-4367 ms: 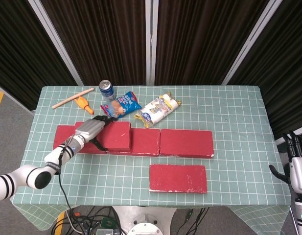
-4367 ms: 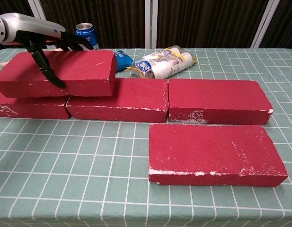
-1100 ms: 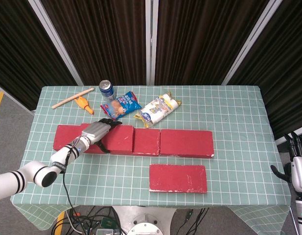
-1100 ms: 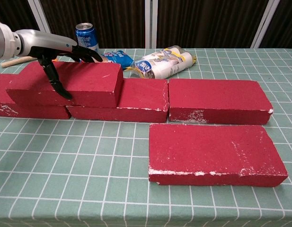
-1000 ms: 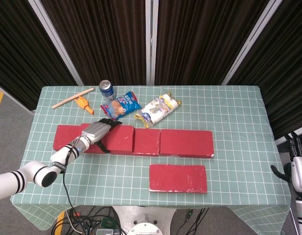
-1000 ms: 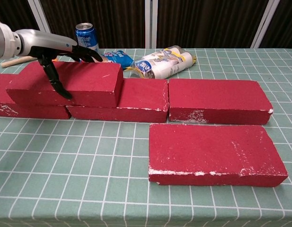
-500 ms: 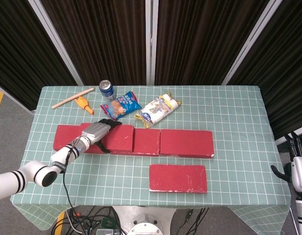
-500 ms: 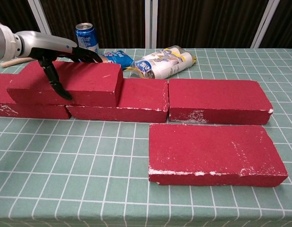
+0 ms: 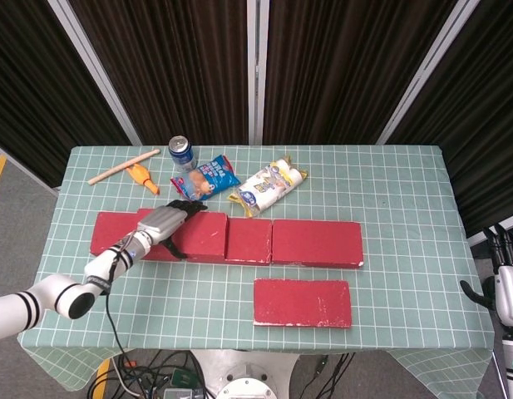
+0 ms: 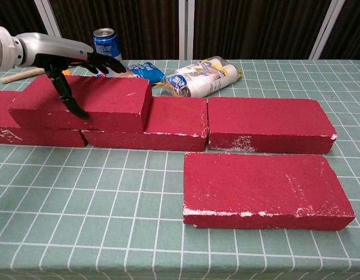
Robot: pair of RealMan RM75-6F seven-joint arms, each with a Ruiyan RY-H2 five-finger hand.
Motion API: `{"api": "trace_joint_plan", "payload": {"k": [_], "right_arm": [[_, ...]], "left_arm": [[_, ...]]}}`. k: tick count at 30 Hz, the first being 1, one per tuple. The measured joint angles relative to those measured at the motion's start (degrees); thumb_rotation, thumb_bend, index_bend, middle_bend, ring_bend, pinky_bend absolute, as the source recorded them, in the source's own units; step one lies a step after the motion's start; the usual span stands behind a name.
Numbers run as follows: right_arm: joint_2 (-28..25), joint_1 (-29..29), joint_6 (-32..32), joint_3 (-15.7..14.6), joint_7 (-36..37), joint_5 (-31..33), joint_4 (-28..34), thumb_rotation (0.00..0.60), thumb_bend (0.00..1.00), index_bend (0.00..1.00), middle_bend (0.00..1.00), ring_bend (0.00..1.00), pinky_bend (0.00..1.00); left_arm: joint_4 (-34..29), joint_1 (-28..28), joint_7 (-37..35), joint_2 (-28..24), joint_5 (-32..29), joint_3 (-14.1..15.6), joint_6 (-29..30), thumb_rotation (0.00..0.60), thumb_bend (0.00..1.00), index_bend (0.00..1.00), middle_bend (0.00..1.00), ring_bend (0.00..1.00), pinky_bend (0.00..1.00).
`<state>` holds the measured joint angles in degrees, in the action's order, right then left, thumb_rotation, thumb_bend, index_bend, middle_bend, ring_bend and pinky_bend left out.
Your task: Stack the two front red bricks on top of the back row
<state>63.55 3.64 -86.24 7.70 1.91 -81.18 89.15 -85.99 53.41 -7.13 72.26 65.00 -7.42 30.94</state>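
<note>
From the head view, the back row [image 9: 316, 243] runs across the middle of the table [image 9: 389, 183]. One red brick [image 9: 194, 235] now sits on top of the row at its left end. A few seconds ago it was more to the left and tipped up; now it lies flat and further right. So the first brick looks placed. The left hand [image 9: 163, 223] is over the left part of that brick. Its fingers reach to the far edge and the thumb hangs down the near side. The second brick [image 9: 303, 302] lies alone, near the front, right of the middle. Nothing touches it. The right hand [image 9: 507, 291] is far off at the right edge of the picture, well away from the bricks. It holds nothing, and its fingers look straight and apart, though it is partly cut off.

From the chest view, the top brick [image 10: 83, 104] rests on the row and covers the gap between two lower bricks. The left hand [image 10: 63, 58] has opened a little since half a second ago. The fingers [image 10: 104, 63] float just above the far edge of the brick. The thumb points down the near face, and it is hard to tell if it still touches. The hand seems to be letting go. The front brick [image 10: 264, 189] is next, I think. The right hand does not show here.
</note>
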Motion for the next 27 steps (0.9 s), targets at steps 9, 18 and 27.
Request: {"api": "trace_joint_plan", "payload": {"k": [9, 18, 27], "right_arm": [[-2.6, -0.3, -1.3, -1.2, 1.0, -4.0, 3.2, 0.600, 0.09, 0.00, 0.00, 0.00, 0.00], [-7.9, 1.2, 1.5, -5.2, 1.8, -13.3, 10.5, 0.600, 0.00, 0.00, 0.00, 0.00, 0.00], [-7.9, 6.8, 13.5, -7.9, -1.4, -16.5, 15.7, 0.600, 0.00, 0.00, 0.00, 0.00, 0.00]], "left_arm": [[-8.1, -3.5, 3.1, -6.4, 0.3, 0.7, 7.1, 0.600, 0.03, 0.05, 0.00, 0.00, 0.00], [-16.6, -15.0, 13.8, -12.8, 0.0, 4.0, 29.4, 0.600, 0.02, 0.05, 0.00, 0.00, 0.00], [-20.0, -30.9, 18.3, -15.6, 1.1, 9.0, 46.1, 0.600, 0.02, 0.05, 0.00, 0.00, 0.00]]}}
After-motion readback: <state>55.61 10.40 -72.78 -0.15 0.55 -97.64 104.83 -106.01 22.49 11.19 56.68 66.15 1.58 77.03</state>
